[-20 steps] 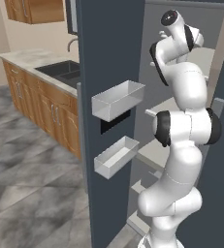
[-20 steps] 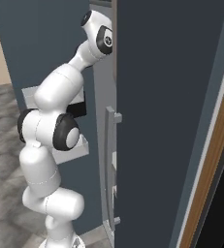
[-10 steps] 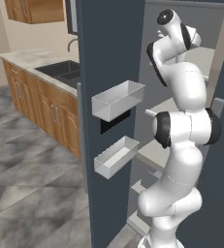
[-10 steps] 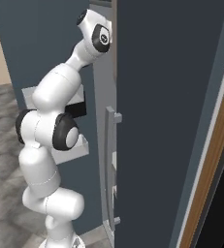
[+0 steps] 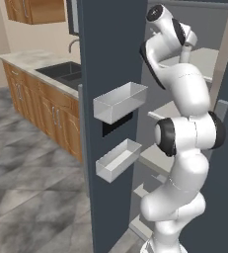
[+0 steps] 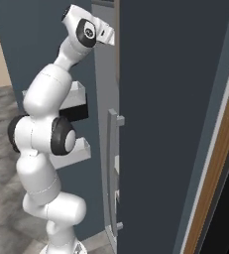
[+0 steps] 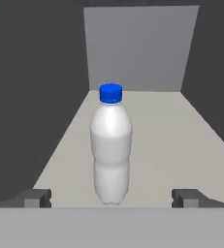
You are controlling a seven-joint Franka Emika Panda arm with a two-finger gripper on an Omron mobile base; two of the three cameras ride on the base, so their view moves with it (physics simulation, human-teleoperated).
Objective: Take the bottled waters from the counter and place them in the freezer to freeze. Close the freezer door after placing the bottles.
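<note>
One blue-capped bottle (image 7: 111,147) stands upright mid-shelf (image 7: 191,145) in the freezer (image 6: 170,99); jaws spread wide, empty. Risk: a finger (image 7: 36,197) clipping it on withdrawal topples it.

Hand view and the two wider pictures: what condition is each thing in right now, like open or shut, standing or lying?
Blue-capped bottle: upright on the pale freezer shelf, cap on, free of the fingers.
Gripper: open, fingertips wide apart, holding nothing.
Freezer door: open.
Door bins: nothing to be seen in them.
Second door with the long handle: shut.
</note>
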